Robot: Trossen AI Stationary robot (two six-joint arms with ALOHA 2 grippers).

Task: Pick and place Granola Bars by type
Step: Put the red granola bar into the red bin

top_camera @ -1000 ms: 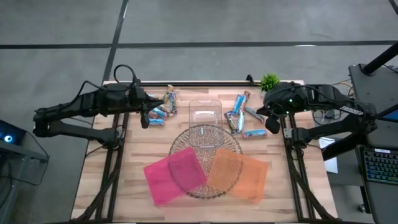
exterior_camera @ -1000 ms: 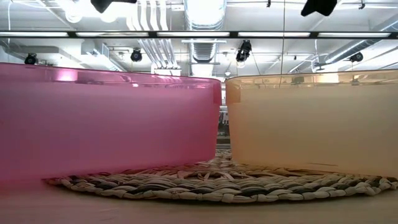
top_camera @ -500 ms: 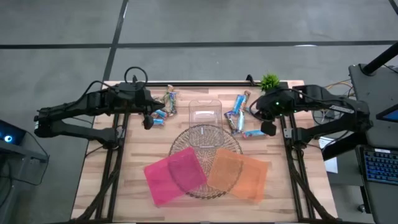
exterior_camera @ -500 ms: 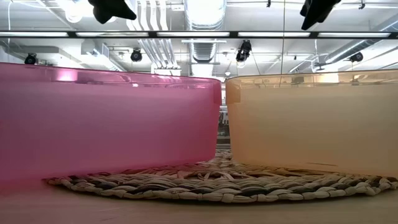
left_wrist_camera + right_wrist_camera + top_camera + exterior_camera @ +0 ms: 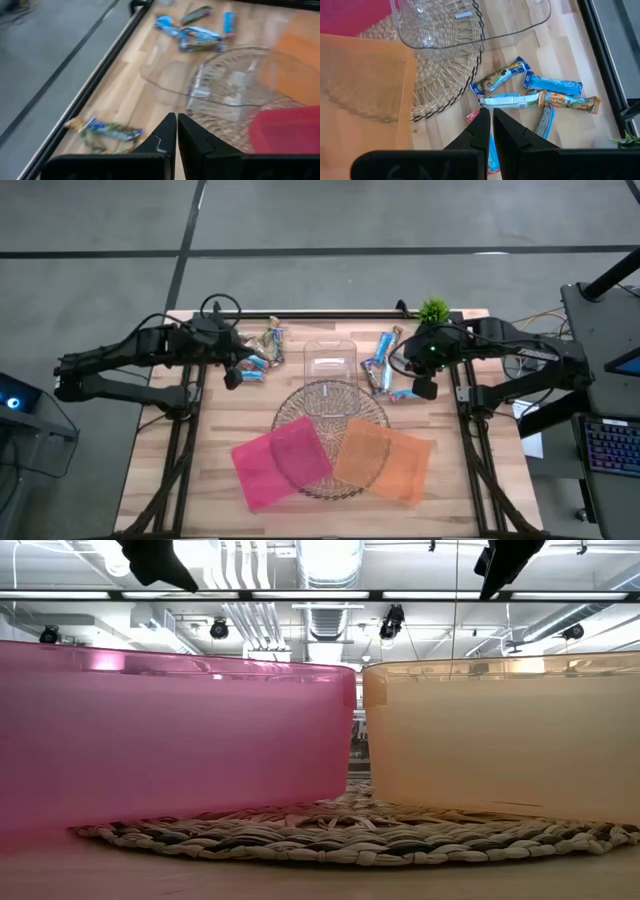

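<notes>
As both grippers, left (image 5: 232, 378) and right (image 5: 424, 388), hover closed and empty, each should open before descending onto bars (image 5: 526, 99).

Only 1 piece of print is coming close to being readable: in the right wrist view, a tan and blue granola bar (image 5: 568, 102) lying on the wooden table (image 5: 560, 55) is showing a short word in light capital letters on its wrapper, which is looking like "CHEWY", though the letters are too small to be sure. The other wrappers around it are carrying print that is staying too fine to make out. Nothing legible is showing in the high, low or left wrist views.
</notes>
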